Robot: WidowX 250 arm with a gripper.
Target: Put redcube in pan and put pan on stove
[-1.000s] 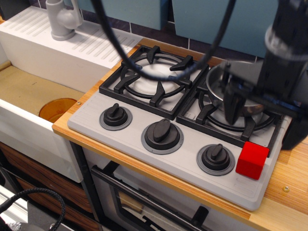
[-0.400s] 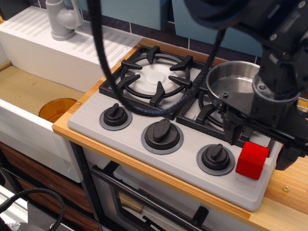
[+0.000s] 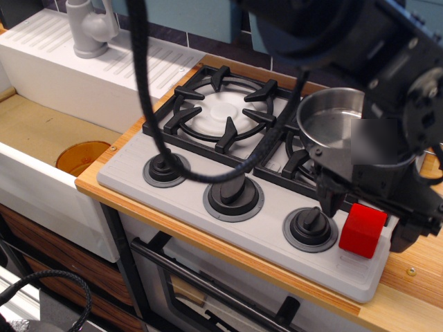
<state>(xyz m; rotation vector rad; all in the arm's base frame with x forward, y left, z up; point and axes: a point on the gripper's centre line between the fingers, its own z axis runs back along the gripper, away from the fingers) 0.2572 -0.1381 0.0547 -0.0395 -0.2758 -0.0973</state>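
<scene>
Red redcube sits on stove, between open fingers.

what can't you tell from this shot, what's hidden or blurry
Single view only:
- gripper: its body is motion-blurred, so open or shut is unclear.
- pan: the arm covers its right side and handle.
- redcube: contact with the gripper can't be judged.
- stove: right burner mostly hidden by pan and arm.

The gripper has swung off the pan and dropped beside the redcube.
</scene>
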